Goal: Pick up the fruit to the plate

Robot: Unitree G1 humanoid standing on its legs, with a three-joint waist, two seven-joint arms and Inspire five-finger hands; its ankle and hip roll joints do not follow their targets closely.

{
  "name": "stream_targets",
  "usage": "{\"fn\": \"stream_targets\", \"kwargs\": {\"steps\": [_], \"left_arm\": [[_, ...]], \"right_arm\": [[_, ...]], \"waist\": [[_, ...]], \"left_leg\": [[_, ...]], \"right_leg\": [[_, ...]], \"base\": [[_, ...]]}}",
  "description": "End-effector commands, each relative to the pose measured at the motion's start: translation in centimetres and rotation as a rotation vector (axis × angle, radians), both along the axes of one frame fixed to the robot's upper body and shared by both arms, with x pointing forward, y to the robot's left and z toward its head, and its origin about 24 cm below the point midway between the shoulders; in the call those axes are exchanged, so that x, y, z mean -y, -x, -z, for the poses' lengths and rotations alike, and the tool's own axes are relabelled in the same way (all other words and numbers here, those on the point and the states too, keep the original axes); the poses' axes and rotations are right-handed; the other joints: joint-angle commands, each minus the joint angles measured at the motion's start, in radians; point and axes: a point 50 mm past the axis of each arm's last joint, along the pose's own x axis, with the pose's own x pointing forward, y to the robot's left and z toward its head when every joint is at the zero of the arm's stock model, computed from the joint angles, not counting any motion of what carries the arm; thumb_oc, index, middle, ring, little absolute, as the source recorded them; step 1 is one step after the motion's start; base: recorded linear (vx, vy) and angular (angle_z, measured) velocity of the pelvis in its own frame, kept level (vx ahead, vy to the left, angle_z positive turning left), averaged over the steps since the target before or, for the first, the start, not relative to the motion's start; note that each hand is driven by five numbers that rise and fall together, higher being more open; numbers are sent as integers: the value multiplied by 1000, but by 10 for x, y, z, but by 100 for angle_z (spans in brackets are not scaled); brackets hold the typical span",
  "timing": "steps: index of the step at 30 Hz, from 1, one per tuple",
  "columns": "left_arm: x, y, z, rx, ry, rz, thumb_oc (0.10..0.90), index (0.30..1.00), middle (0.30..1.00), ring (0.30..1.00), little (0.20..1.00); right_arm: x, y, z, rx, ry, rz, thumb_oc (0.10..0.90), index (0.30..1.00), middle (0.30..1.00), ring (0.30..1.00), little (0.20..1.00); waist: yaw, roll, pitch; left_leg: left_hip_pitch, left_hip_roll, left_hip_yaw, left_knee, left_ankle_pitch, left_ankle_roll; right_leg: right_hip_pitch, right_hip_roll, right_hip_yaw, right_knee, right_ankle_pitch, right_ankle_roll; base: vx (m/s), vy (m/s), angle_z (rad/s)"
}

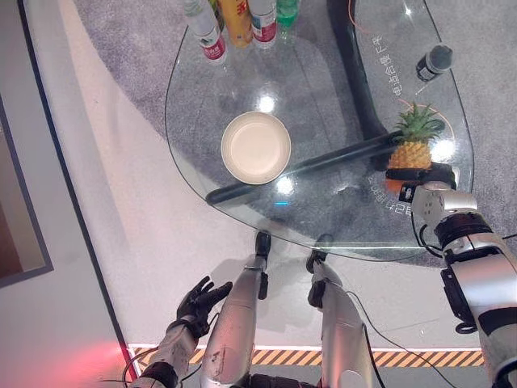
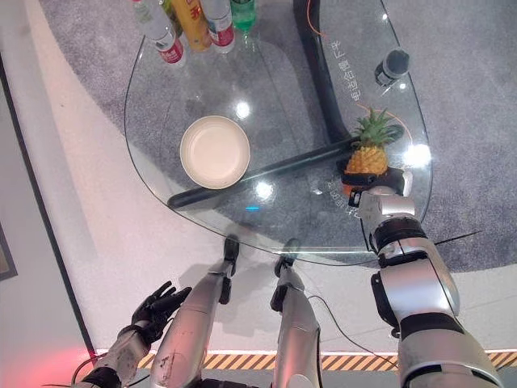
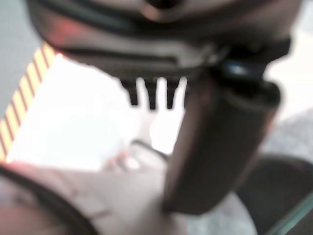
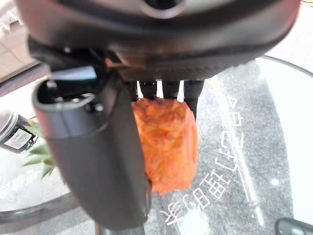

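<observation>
At the lower left of the frame, the left robot hand (image 1: 200,301) hangs just off the table's near edge, fingers spread and holding nothing. At the right edge, the right robot hand (image 1: 420,175) is closing around the base of the pineapple (image 1: 412,145), which stands upright on the glass table (image 1: 323,97). Left of it, mid-frame, sits the cream plate (image 1: 256,147). Bottles (image 1: 234,20) stand at the top.

Bottles (image 1: 234,23) at glass table (image 1: 323,89) far edge.
</observation>
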Motion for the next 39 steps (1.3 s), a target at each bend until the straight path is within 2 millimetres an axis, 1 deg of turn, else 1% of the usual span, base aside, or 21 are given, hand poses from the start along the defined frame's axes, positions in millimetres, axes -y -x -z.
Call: {"fn": "stream_targets", "kwargs": {"steps": [1, 3, 4, 5, 6, 7, 8, 9, 10, 11, 12, 13, 15, 16, 18, 19, 25, 28, 31, 34, 39], "left_arm": [[-10, 27, 10, -42, -16, -10, 800, 900, 900, 900, 900], [-12, 27, 9, -40, -16, -12, 800, 900, 900, 900, 900], [-12, 32, 11, -51, -16, -12, 800, 900, 900, 900, 900], [-13, 28, 9, -37, -17, -12, 800, 900, 900, 900, 900], [-13, 27, 9, -35, -17, -14, 800, 900, 900, 900, 900], [-13, 31, 11, -47, -17, -15, 800, 900, 900, 900, 900], [-14, 31, 10, -44, -24, -14, 800, 900, 900, 900, 900], [-14, 26, 8, -32, -27, -14, 800, 900, 900, 900, 900], [-14, 31, 10, -43, -27, -14, 800, 900, 900, 900, 900], [-14, 31, 10, -41, -31, -14, 800, 900, 900, 900, 900], [-15, 31, 10, -38, -34, -18, 800, 900, 900, 900, 900], [-15, 26, 8, -21, -37, -26, 800, 900, 900, 900, 900], [-15, 25, 7, -15, -40, -32, 800, 900, 900, 900, 900], [-16, 24, 6, -5, -47, -49, 800, 900, 900, 900, 900], [-16, 24, 6, -3, -50, -50, 800, 900, 900, 900, 900], [-21, 22, 3, 14, -65, -94, 800, 900, 900, 900, 900], [-26, 20, -1, 45, -85, -155, 800, 900, 900, 900, 900], [-28, 18, -5, 75, -98, -200, 800, 900, 900, 900, 900], [-33, 16, -9, 105, -109, -270, 800, 900, 900, 900, 900], [-37, 13, -14, 145, -109, -306, 800, 900, 900, 900, 900], [-40, 8, -22, 215, -103, -342, 800, 900, 900, 900, 900]], "right_arm": [[12, -1, -31, 31, 165, -8, 100, 300, 300, 300, 200], [14, -1, -33, 28, 201, -6, 100, 300, 300, 300, 200], [14, 0, -29, 15, 208, -7, 100, 300, 300, 300, 200], [14, -1, -34, 29, 213, -5, 100, 300, 300, 300, 200], [15, -1, -36, 31, 223, -5, 100, 300, 300, 300, 200], [15, 0, -32, 20, 225, -6, 100, 300, 300, 300, 200], [14, -1, -33, 25, 216, -5, 100, 300, 300, 300, 200], [13, -1, -36, 37, 211, 0, 100, 300, 300, 300, 200], [13, -1, -32, 25, 210, 0, 100, 300, 300, 300, 200], [13, 0, -31, 27, 207, 7, 100, 300, 300, 300, 200], [15, 1, -29, 34, 199, 11, 100, 300, 300, 300, 200], [15, 0, -33, 69, 182, 17, 100, 300, 300, 300, 200], [14, 0, -33, 90, 165, 14, 100, 300, 300, 300, 200], [9, -2, -34, 158, 130, -9, 100, 300, 300, 300, 200], [8, -2, -34, 162, 128, -11, 100, 300, 300, 300, 200], [-1, -4, -37, 242, 101, -45, 100, 300, 300, 300, 200], [-14, -2, -46, 399, 64, -69, 100, 300, 300, 300, 200], [-26, 1, -53, 495, 59, -113, 100, 300, 300, 300, 200], [-34, 5, -58, 557, 62, -144, 100, 300, 300, 300, 200], [-48, 9, -64, 615, 61, -198, 100, 300, 300, 300, 200], [-62, 16, -69, 696, 37, -271, 100, 300, 300, 300, 200]], "waist": [[33, 37, -21], [34, 37, -21], [37, 40, -21], [34, 37, -21], [34, 37, -21], [36, 40, -21], [34, 39, -21], [31, 36, -21], [33, 38, -21], [32, 39, -21], [31, 40, -21], [27, 38, -21], [26, 38, -21], [22, 39, -21], [22, 39, -21], [14, 38, -21], [-5, 33, -21], [-21, 28, -21], [-31, 26, -21], [-42, 23, -21], [-52, 20, -21]], "left_leg": [[-26, -72, -41, -11, -6, 12], [-29, -72, -42, -9, -7, 13], [-1, -71, -48, -4, -38, 9], [-30, -72, -43, -8, -7, 14], [-30, -72, -43, -7, -8, 13], [-4, -71, -48, -3, -37, 8], [-1, -71, -47, -3, -38, 8], [-26, -72, -41, -8, -10, 12], [1, -71, -47, -4, -39, 7], [1, -71, -46, -2, -39, 7], [3, -70, -45, -3, -40, 7], [-18, -69, -38, -10, -11, 12], [-17, -68, -37, -10, -12, 11], [-9, -67, -34, -13, -13, 10], [-8, -66, -33, -13, -13, 10], [1, -64, -28, -15, -14, 6], [29, -58, -14, -25, -17, 1], [58, -52, -3, -36, -19, -1], [81, -46, 10, -45, -19, -3], [118, -41, 22, -57, -19, -5], [161, -30, 38, -69, -20, -8]], "right_leg": [[-24, 4, -61, 112, -10, 26], [-26, 5, -61, 113, -10, 27], [-5, 8, -49, 126, -37, 38], [-27, 5, -61, 113, -10, 27], [-27, 6, -60, 113, -10, 27], [-7, 9, -48, 126, -37, 38], [-5, 10, -47, 124, -38, 39], [-23, 7, -59, 111, -12, 28], [-3, 10, -47, 123, -38, 39], [-3, 10, -46, 124, -39, 38], [-3, 10, -44, 125, -40, 38], [-21, 7, -55, 114, -16, 26], [-19, 7, -54, 114, -17, 25], [-13, 7, -54, 114, -20, 26], [-12, 6, -54, 114, -20, 26], [-8, 8, -52, 118, -25, 25], [9, 10, -48, 120, -35, 23], [29, 16, -41, 117, -42, 21], [47, 17, -38, 115, -50, 21], [78, 22, -31, 112, -61, 18], [117, 20, -31, 110, -73, 17]], "base": [[0, 0, 0], [39, -6, 1], [0, 0, 0], [0, 0, 0], [0, 0, 0], [63, -25, 0], [0, 0, 0], [0, 0, 0], [0, 0, 0], [63, -10, -1], [-81, -10, 0], [-79, -8, -1], [-46, -11, -3], [0, 0, 0], [0, 0, 0], [0, 0, 0], [-18, -25, -4], [-27, -21, -10], [-34, -16, -9], [-32, -16, -2], [-21, -9, -8]]}}
